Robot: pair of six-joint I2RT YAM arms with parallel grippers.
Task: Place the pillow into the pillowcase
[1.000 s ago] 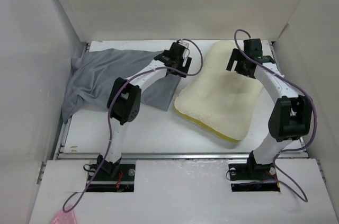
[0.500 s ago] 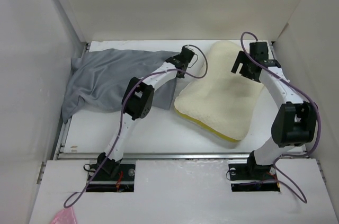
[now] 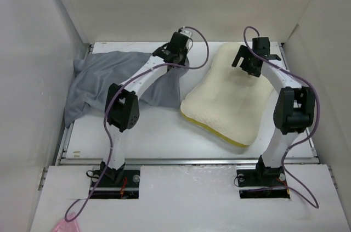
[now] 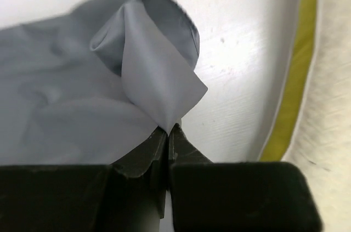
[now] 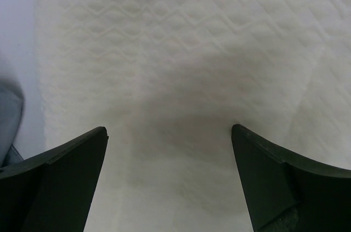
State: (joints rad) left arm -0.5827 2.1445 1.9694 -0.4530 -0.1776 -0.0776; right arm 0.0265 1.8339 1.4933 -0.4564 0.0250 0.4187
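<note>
Where the counter (image 3: pixel 142 128) meets the left wall, the pillowcase (image 3: pixel 104 78) lies spread and wrinkled. It is grey and floppy, and it reaches from the far-left corner towards the middle of the counter. Its right-hand edge is lifted off the surface at the far side.

The left gripper (image 3: pixel 176 50) is at that lifted edge. In the left wrist view its jaws are pressed together on a folded flap of the grey fabric, which stands up from the pinch point in a curled peak. The rest of the pillowcase trails away to the left of the jaws, and bare white counter shows to their right.

Just beside the pillowcase, on the right half of the counter, the pillow (image 3: pixel 230 100) lies flat with its cream fleecy face up. A yellow edge shows along its near side. Whether pillow and pillowcase touch cannot be told from above; the left wrist view shows a strip of bare counter between the pinched flap and the yellow edge.

The right gripper (image 3: pixel 245 63) is over the far part of the pillow. In the right wrist view its jaws are spread wide and hold nothing, with quilted cream surface and a soft shadow between them. Contact with the pillow cannot be confirmed.
</note>
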